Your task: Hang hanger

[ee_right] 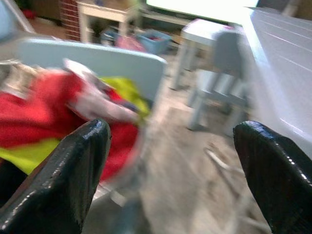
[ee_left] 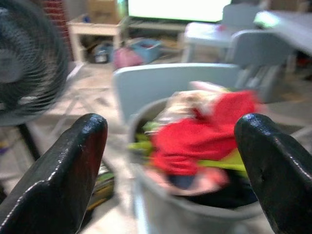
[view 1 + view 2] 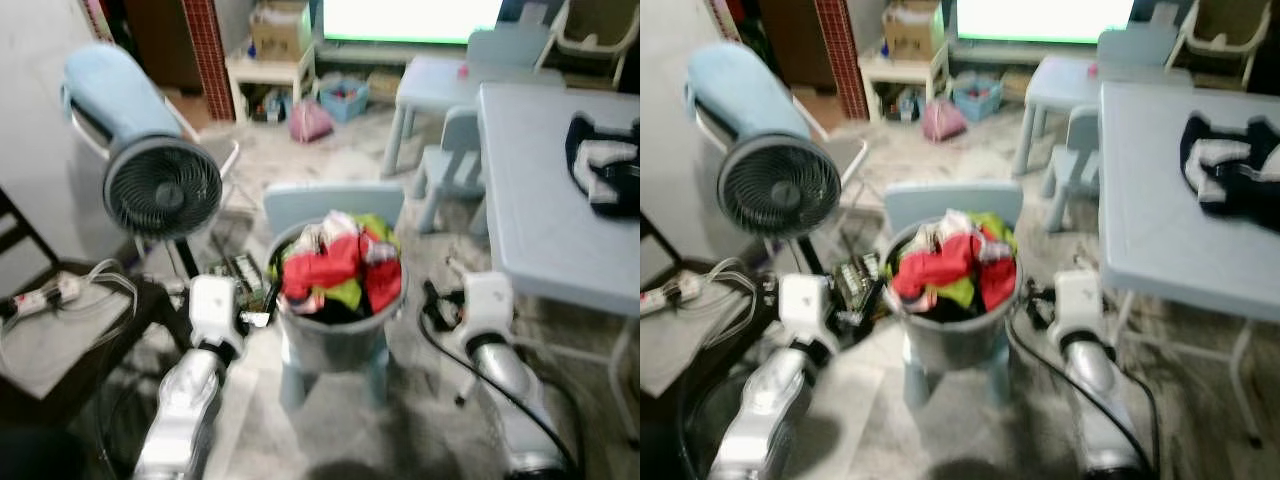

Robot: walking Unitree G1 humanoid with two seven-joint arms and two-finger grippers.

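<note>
A round grey bucket (image 3: 335,335) stood on a small pale blue chair (image 3: 330,205). It was full to the top with clothes (image 3: 335,268). The clothes were red, yellow-green, white and black, all bunched up in a heap. The pictures were too blurry to make out a hanger.

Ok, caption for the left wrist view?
Open left fingers frame a bucket of clothes, fan beside.
</note>
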